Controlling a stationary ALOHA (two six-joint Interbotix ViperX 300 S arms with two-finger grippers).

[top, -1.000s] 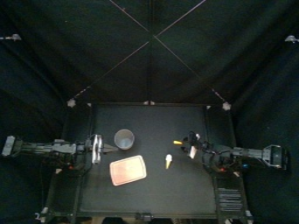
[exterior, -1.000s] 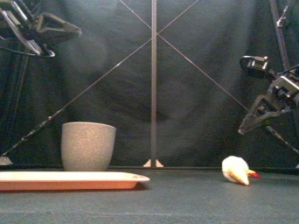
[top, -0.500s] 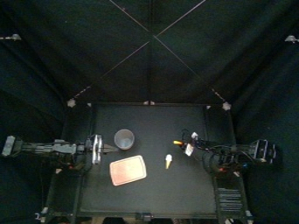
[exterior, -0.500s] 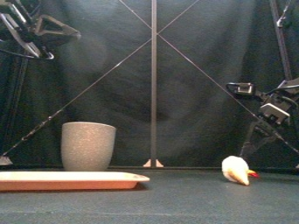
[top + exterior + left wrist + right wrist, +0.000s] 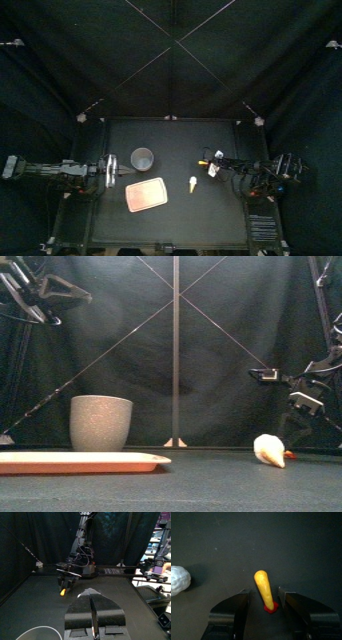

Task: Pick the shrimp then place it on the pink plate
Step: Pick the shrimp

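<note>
Yellow toy shrimp (image 5: 262,587) with a red tail lies at the table's (image 5: 167,225) 2 o'clock, framed between your right gripper's (image 5: 263,592) spread jaws. Pinch only that small tail and it may squirt free. Left gripper's (image 5: 93,594) jaws are pressed together.

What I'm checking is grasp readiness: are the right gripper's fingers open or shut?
Open: the right gripper's fingers stand apart, with the shrimp lying between them.
</note>
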